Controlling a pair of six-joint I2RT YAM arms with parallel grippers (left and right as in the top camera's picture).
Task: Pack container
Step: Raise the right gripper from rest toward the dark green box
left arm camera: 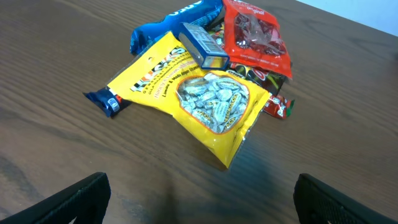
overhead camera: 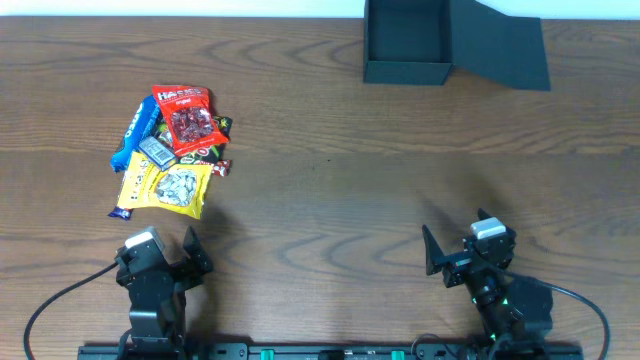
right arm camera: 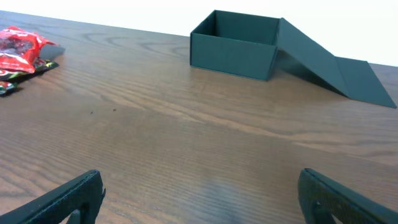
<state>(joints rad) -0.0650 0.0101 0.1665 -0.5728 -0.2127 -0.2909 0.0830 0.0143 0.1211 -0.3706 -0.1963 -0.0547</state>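
Observation:
The container (overhead camera: 405, 40) stands open and empty at the far edge of the table, right of centre, its lid (overhead camera: 500, 50) folded back to the right; the right wrist view shows the container (right arm camera: 233, 43) far ahead. A pile of snack packets lies at the left: a yellow bag (overhead camera: 165, 188) (left arm camera: 199, 99), a red bag (overhead camera: 187, 118) (left arm camera: 255, 34), a blue packet (overhead camera: 135, 135) and a small grey box (left arm camera: 202, 45). My left gripper (overhead camera: 160, 250) (left arm camera: 199, 202) is open just short of the yellow bag. My right gripper (overhead camera: 462, 248) (right arm camera: 199, 199) is open over bare wood.
The wooden table (overhead camera: 320, 190) runs between the snack pile and the container. Small dark wrappers (overhead camera: 218, 160) stick out from under the red bag. Both arm bases sit at the near edge.

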